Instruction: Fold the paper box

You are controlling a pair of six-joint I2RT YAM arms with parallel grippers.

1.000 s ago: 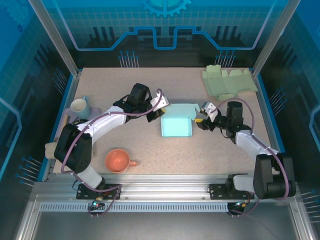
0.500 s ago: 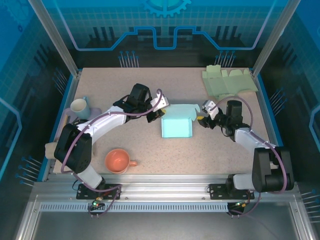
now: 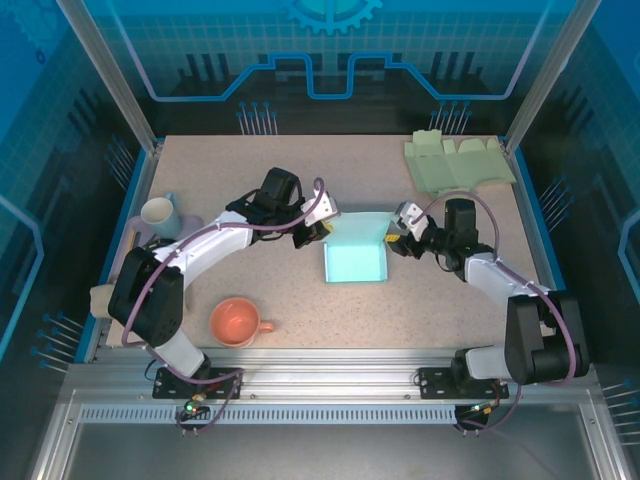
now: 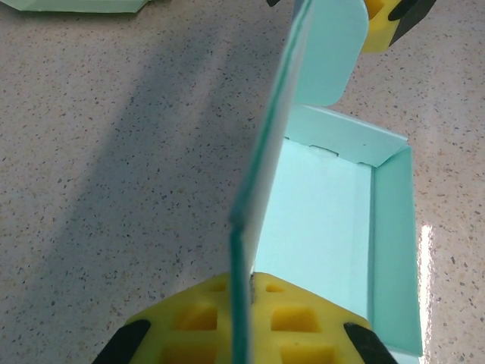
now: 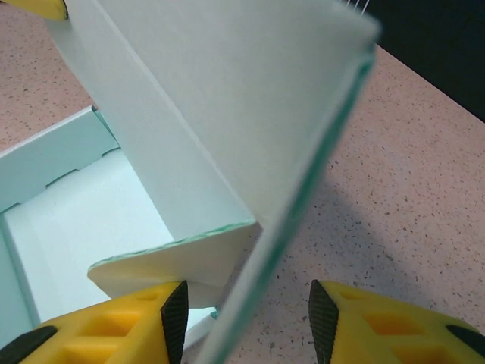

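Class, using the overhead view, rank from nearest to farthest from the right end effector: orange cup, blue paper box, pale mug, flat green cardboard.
From the right end effector:
1. Blue paper box, right beside it, centre.
2. Flat green cardboard, far right corner.
3. Orange cup, near left.
4. Pale mug, left edge.

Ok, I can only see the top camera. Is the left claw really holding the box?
Observer: Yes. Its wrist view shows the left claw shut on the edge of an upright flap of the box.
Kid: And the right claw?
Observer: The right claw is open, and a wall of the box passes between its fingers.
Kid: Is anything bent?
Observer: A small rounded tab curls out beside one finger.
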